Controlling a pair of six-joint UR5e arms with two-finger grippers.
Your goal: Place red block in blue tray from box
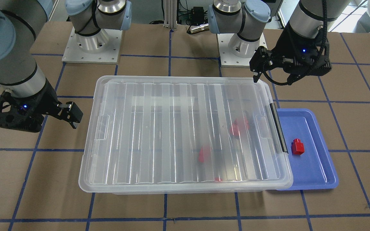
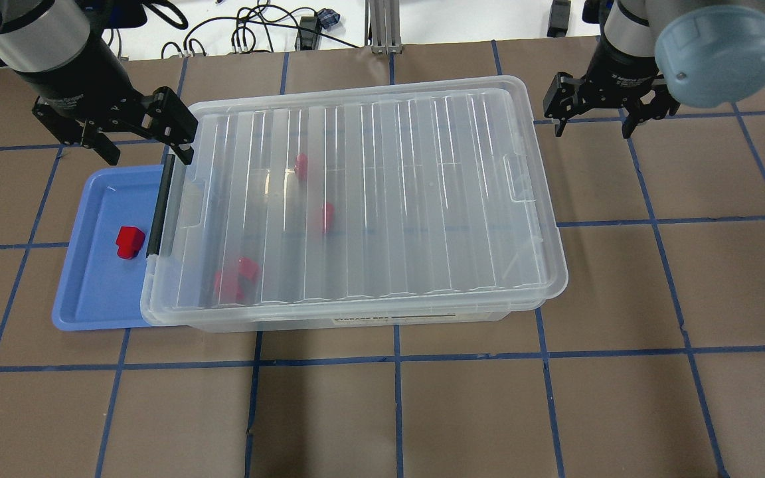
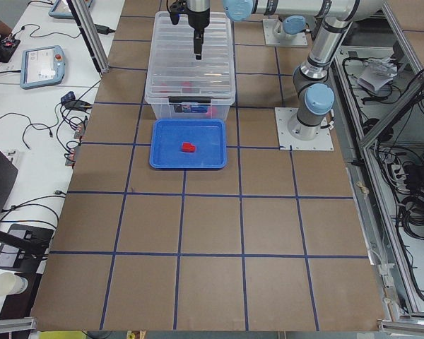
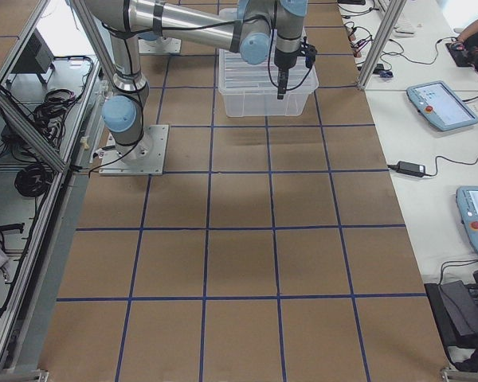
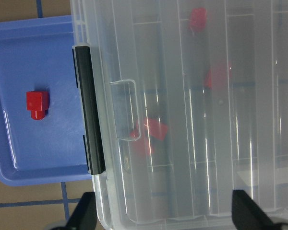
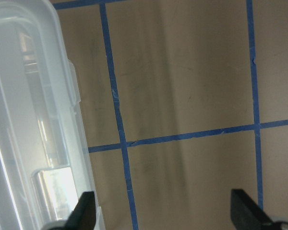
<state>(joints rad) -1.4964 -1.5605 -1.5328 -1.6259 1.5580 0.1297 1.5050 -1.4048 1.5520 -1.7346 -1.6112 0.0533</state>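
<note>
Brown table top point(image 2: 688, 299), gridded with blue tape lines point(image 2: 396, 358), extends beneath the jaws of the left gripper point(image 2: 150, 158) and right gripper point(image 2: 593, 131). A cable-strewn white bench point(image 2: 462, 20) stands forward of them. Lighting even.

You won't get a clean reading of anything here. The box point(image 2: 462, 199) carries a narrow label point(image 2: 389, 319) on its long wall facing the robot's edge of the worktop. You can see dark print on it, but it is too blurred to spell out. A second sticker point(image 3: 191, 108) sits on the short wall toward the worktop's left end, also illegible. White lettering point(image 2: 69, 101) on the left arm point(image 2: 57, 46) is too small for you to read.
</note>
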